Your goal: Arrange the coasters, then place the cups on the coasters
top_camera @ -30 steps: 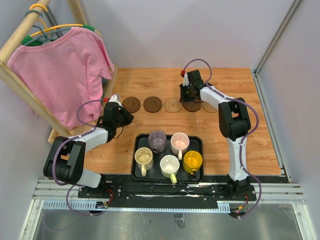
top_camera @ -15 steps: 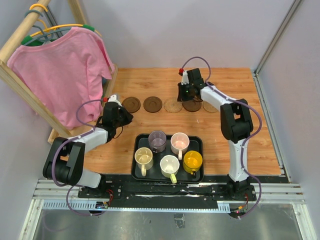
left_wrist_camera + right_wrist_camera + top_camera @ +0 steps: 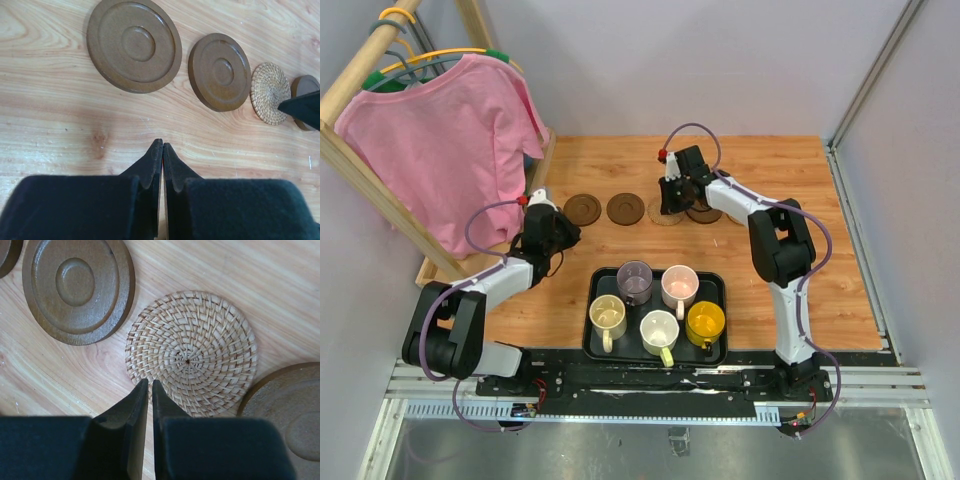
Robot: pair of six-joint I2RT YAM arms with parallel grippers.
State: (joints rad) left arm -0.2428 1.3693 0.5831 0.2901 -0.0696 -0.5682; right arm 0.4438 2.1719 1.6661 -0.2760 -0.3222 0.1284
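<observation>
The table (image 3: 770,160) carries a black tray (image 3: 718,285) at its 6 o'clock edge, with all five cups (image 3: 659,330) in it. The coasters (image 3: 625,208) lie in a row toward 12 o'clock. The right gripper (image 3: 148,385), jaws pressed together and empty, has its tips at the 7 o'clock rim of the woven coaster (image 3: 191,353). A careless nudge could ride that coaster onto the dark coaster (image 3: 282,412) crowding its 4 o'clock side. The left gripper (image 3: 162,147), likewise closed on nothing, hovers at 6 o'clock of the leftmost disc (image 3: 134,45).

Upper left of my overhead view: pink shirt (image 3: 450,140) on wooden rack (image 3: 355,70); lower centre: black tray (image 3: 710,285) on bench (image 3: 820,260).
</observation>
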